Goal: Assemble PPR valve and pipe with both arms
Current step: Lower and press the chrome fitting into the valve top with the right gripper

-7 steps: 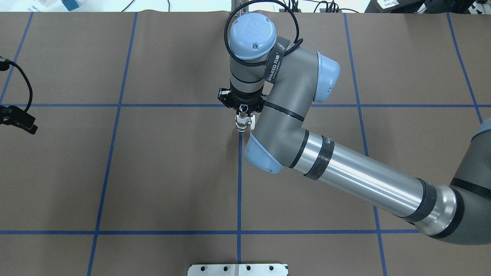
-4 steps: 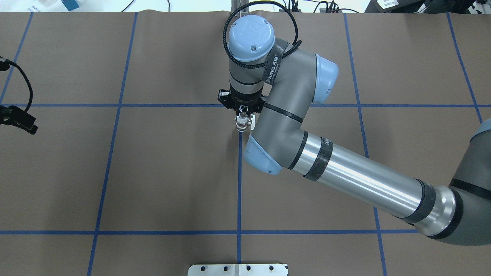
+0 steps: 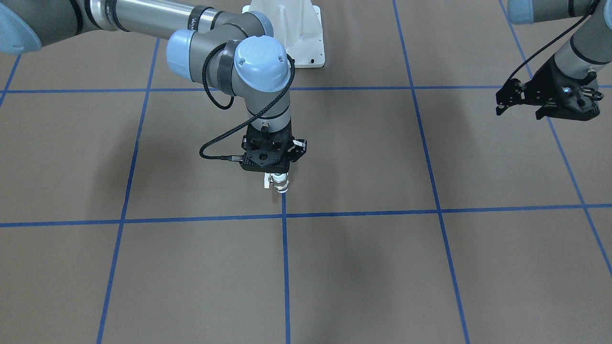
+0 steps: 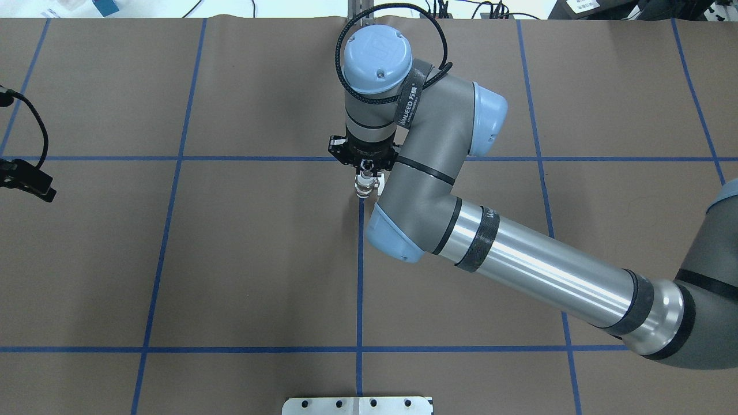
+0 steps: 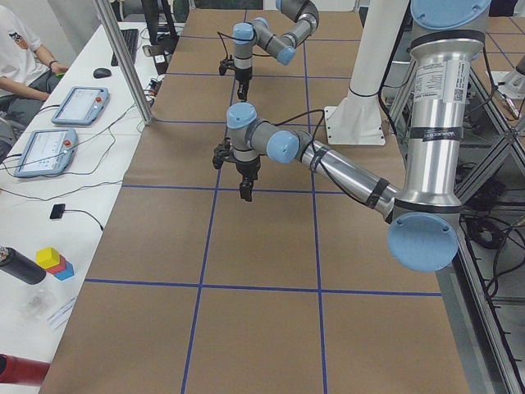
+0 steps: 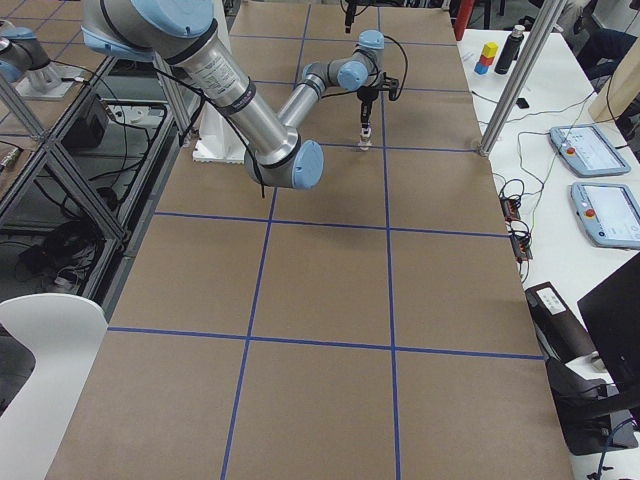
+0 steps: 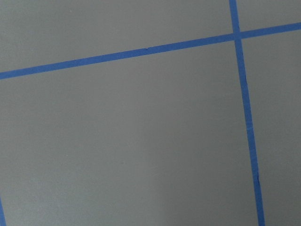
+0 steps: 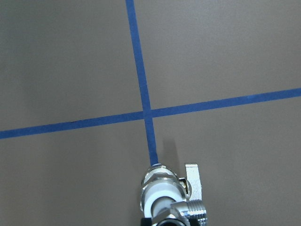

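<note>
The jaws of the right gripper [image 3: 273, 173] are closed on the top of the PPR valve [image 3: 278, 183], which is held upright with the gripper pointing straight down. The exact spot pinched is hidden by the black fingers. In the right wrist view the valve's metal ring and white plastic end are seen just beyond the fingers. The white side handle [image 8: 193, 175] sticks out to one side. The pipe [image 8: 190, 210], a small shiny threaded stub, is seen against the valve next to the fingers. It cannot be told whether the valve's lower end touches the table [image 3: 430, 286].

The valve is placed near the middle of the table, over a blue tape line [image 4: 360, 271] and just on the robot's side of a crossing in the tape grid. The table is covered with brown paper.

The right arm [image 4: 536, 271] is stretched in from its own side and bent at the wrist above the valve.

The left gripper [image 3: 523, 109] is held above bare paper, well apart from the valve. Its jaws are parted. Only paper and tape lines are shown in its wrist view.

A white bolted pedestal [image 3: 296, 28] is seen at the robot's edge of the table.
</note>
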